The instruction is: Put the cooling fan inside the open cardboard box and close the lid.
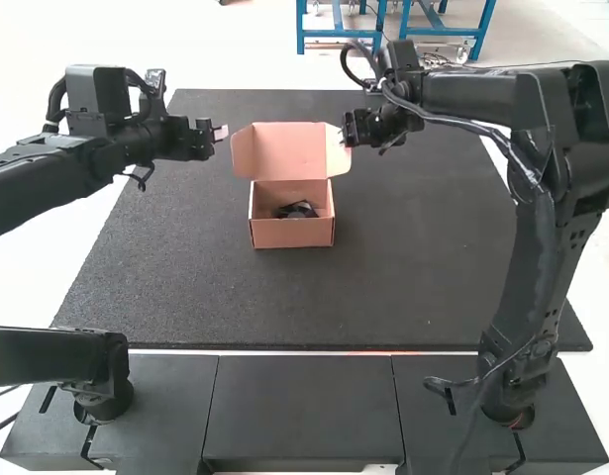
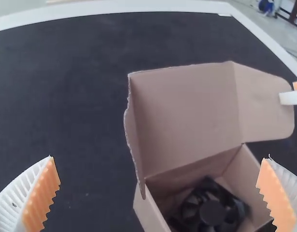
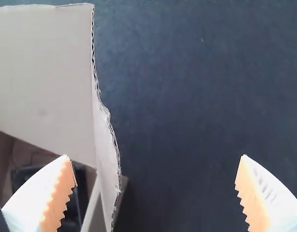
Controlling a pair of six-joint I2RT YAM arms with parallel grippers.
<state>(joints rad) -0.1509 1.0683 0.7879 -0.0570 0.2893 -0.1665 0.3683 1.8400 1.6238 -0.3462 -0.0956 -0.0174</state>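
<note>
The cardboard box (image 1: 292, 226) stands in the middle of the black mat, its lid (image 1: 289, 150) raised upright at the back. The black cooling fan (image 1: 296, 210) lies inside it, also seen in the left wrist view as the fan (image 2: 211, 211) under the lid (image 2: 187, 121). My left gripper (image 1: 217, 133) hovers open just left of the lid's upper corner; its ribbed fingers (image 2: 39, 195) spread wide. My right gripper (image 1: 348, 129) is open at the lid's right flap (image 3: 47, 87), with one orange-padded finger (image 3: 47, 200) over the box opening. Its fingertip (image 2: 292, 95) touches or nearly touches the flap.
The black rubber mat (image 1: 403, 287) covers most of the table, with open room in front of and beside the box. Dark base plates (image 1: 304, 411) run along the near edge.
</note>
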